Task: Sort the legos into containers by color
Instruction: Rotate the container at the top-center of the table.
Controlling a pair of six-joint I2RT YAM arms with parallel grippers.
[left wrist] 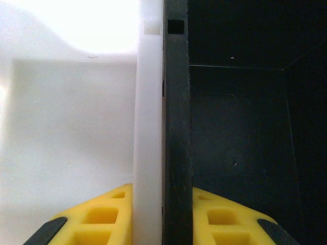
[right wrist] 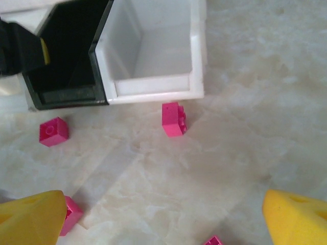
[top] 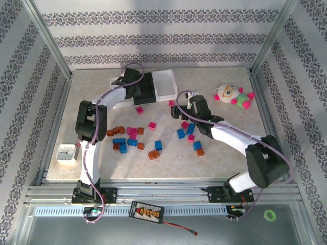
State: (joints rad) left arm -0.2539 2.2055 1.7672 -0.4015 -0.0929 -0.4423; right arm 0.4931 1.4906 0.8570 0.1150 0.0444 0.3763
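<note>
Three containers stand in a row at the back: a black container [top: 147,89] between a white container [top: 164,84] on its right and a white one [top: 116,80] mostly under my left arm. My left gripper [top: 134,81] [left wrist: 162,196] is shut on the adjoining white wall [left wrist: 148,127] and black wall [left wrist: 176,127], one yellow finger inside each bin. Orange legos [top: 116,131], blue legos [top: 119,142] and pink legos [top: 152,125] lie scattered mid-table. My right gripper [top: 190,102] [right wrist: 163,209] hovers open over bare table, a pink lego [right wrist: 173,119] ahead of it before the white container [right wrist: 153,51].
A plush toy [top: 232,95] lies at the back right. A small white square object [top: 65,152] sits near the left front edge. More pink legos [right wrist: 53,131] lie before the black container [right wrist: 66,51]. One pink lego [right wrist: 71,214] is beside my right gripper's left finger.
</note>
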